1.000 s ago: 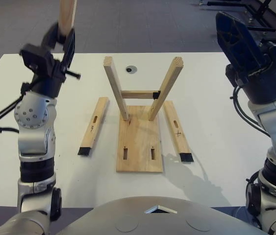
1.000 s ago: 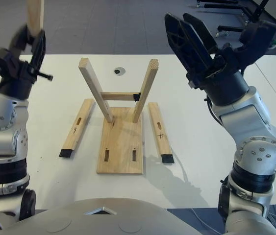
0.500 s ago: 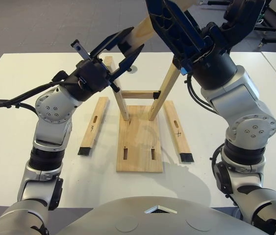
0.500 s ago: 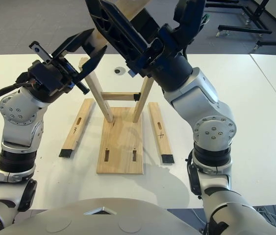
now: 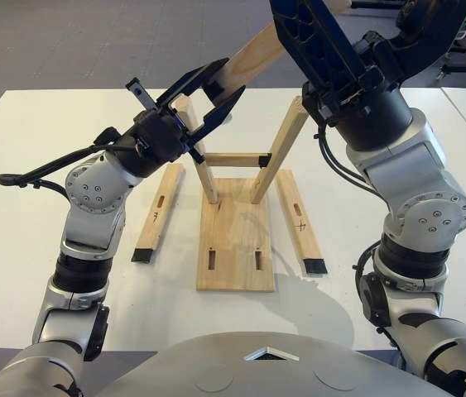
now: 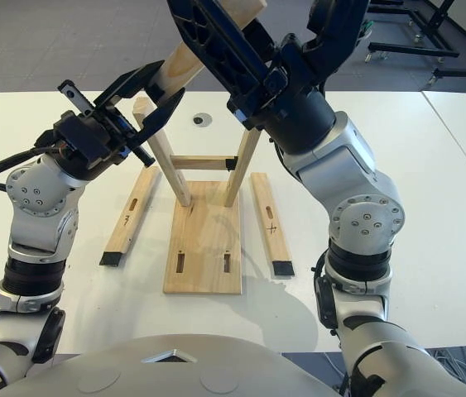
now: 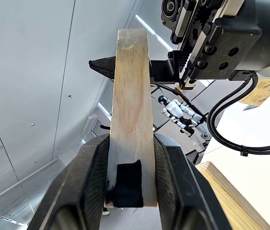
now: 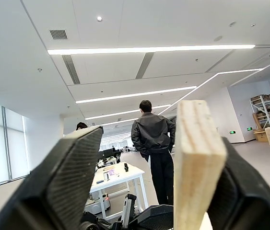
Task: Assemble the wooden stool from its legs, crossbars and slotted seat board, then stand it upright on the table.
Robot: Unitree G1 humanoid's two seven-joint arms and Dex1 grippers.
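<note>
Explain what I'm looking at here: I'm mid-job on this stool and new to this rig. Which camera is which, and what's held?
It is a humanoid robot with two arms, each ending in two-fingered jaws. The two wide pictures come from cameras in its head, looking down over the arms at a white table. The other two come from a camera on each wrist, looking along the jaws. On the table lies the seat board with two legs and a crossbar standing in it; flat beside it lie a left bar and a right bar. The left jaws are shut on a third bar, raised over the table. The right jaws are open around its far end.
</note>
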